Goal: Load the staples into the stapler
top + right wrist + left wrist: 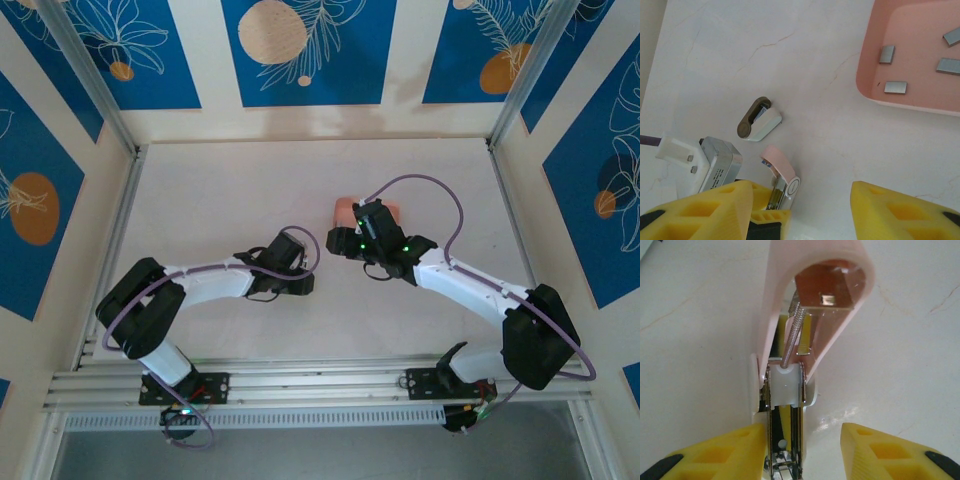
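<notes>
Yellow fingers of the left tool sit right under the lens, flanking the base of the pink stapler. One finger looks to be against it, but a sliver of counter shows on the other side, so I cannot tell whether it is truly pinched. The lid is thrown up and back and the spring is stretched along the open magazine. I make out no strip in that channel, so the opening step reads as done and the loading as not.

Over to the right tool: jaws spread wide, nothing between them, hanging above the counter between the stapler and the pink tray. That tray is where the staples are. I can see four grey strips lying flat and apart on its floor, none picked up. Off to the side a second stapler, brown and white, lies on the counter, well apart from the tray.

By my reckoning we're somewhere before the halfway mark. What's left is to take one strip out of the tray, bring it across, seat it in the channel and fold the lid down.
</notes>
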